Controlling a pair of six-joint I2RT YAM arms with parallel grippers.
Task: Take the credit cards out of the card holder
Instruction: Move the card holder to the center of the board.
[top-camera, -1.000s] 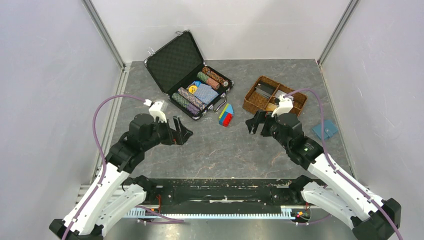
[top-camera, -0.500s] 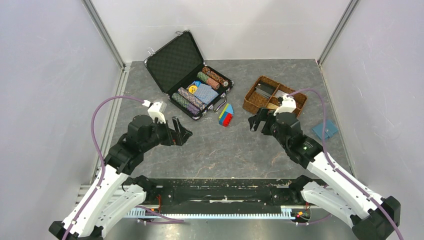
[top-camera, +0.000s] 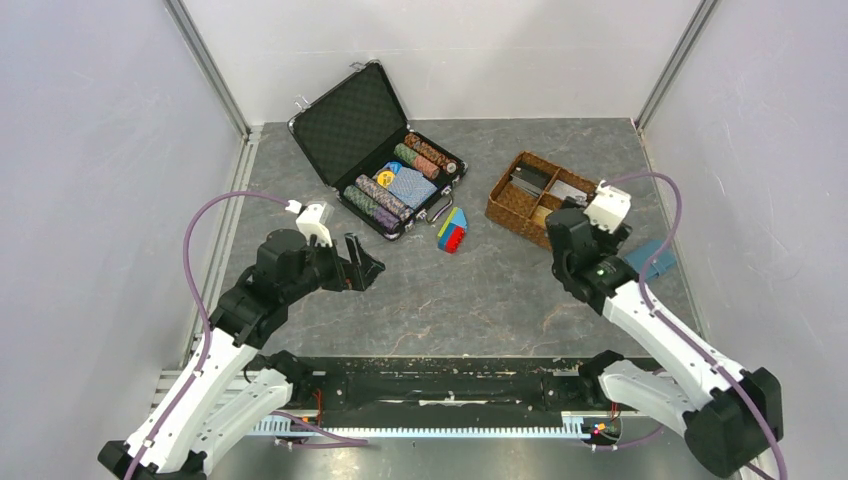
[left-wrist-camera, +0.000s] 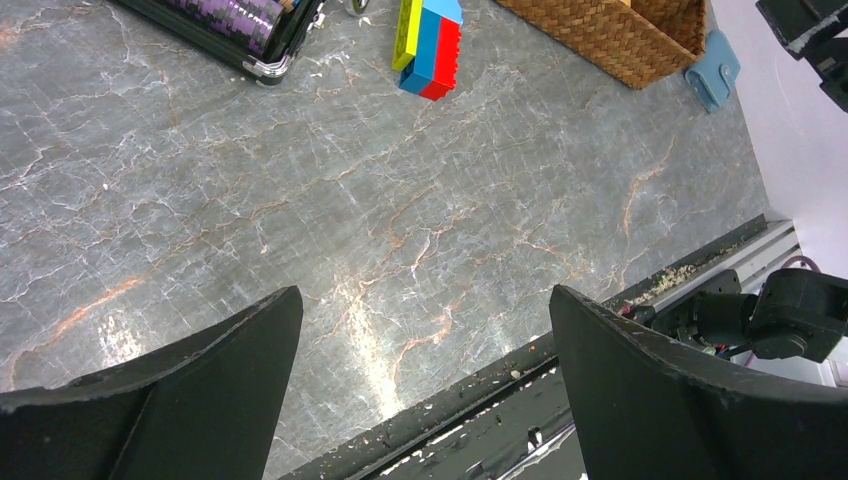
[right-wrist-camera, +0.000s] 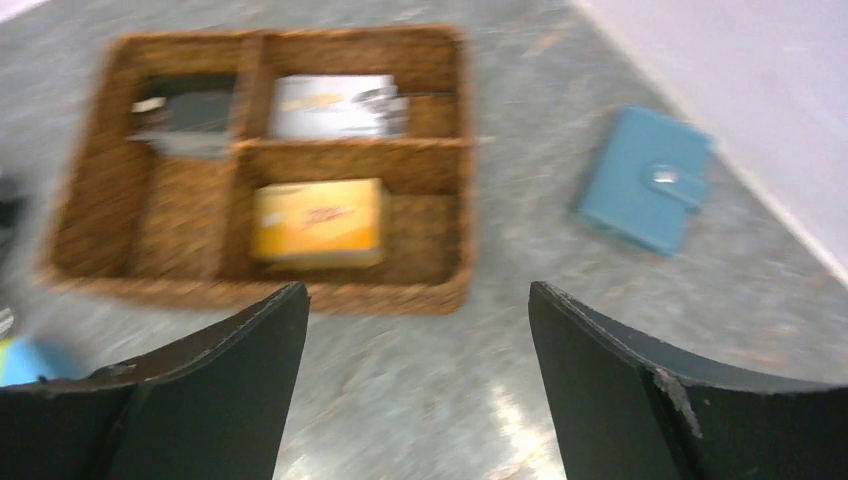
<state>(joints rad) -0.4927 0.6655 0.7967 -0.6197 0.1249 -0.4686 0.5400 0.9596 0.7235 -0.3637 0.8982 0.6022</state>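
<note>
Illumination is bright, diffuse and even; shadows are soft. The left wrist view is sharp, with pale glare on the desk (left-wrist-camera: 380, 350). The right wrist view is motion-blurred throughout.

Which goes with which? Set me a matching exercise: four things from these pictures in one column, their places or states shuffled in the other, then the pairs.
Things
1. small flat light-blue wallet
2. brown woven wicker tray
3. black hard chip case
4. red, blue and yellow plastic brick stack

Places or states
A. lid up, rows of poker chips inside
B. lying between the case and the tray
C. snapped shut, lying right of the tray
D. split into compartments, an orange-yellow card in one

Pairs: 1-C, 2-D, 3-A, 4-B
</note>
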